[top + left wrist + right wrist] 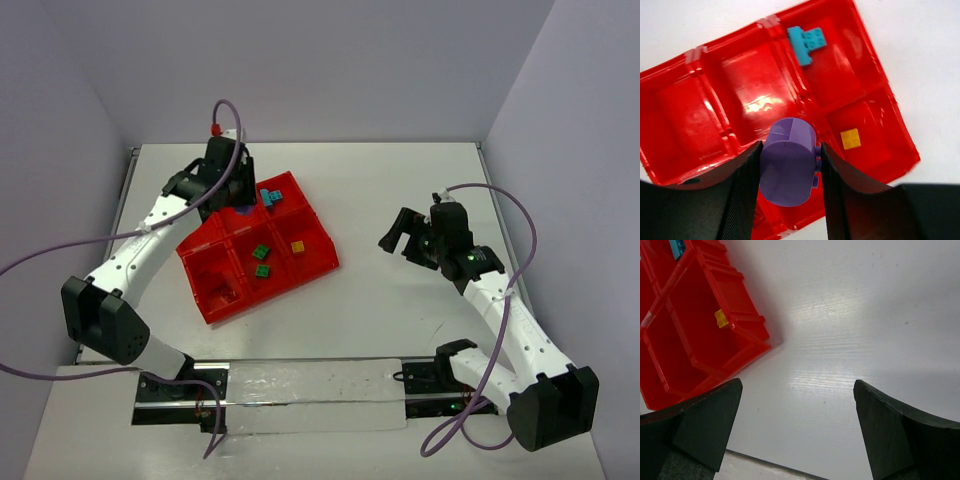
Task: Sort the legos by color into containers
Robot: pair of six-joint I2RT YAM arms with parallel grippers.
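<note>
The red tray [205,252] of six compartments lies left of centre. My left gripper [230,197] hangs over its far middle part, shut on a purple lego [788,162] held above the tray [685,115]. A teal lego [270,197] lies in the far right compartment and also shows in the left wrist view [806,43]. Two green legos [261,261] lie in the near middle compartment. A yellow lego [297,246] lies in the near right one and shows in both wrist views [850,138] [721,318]. My right gripper [405,235] is open and empty over bare table, right of the tray [695,335].
A small red piece [226,293] shows in the near left compartment. White walls close the table at the back and sides. A metal rail [300,385] runs along the near edge between the arm bases.
</note>
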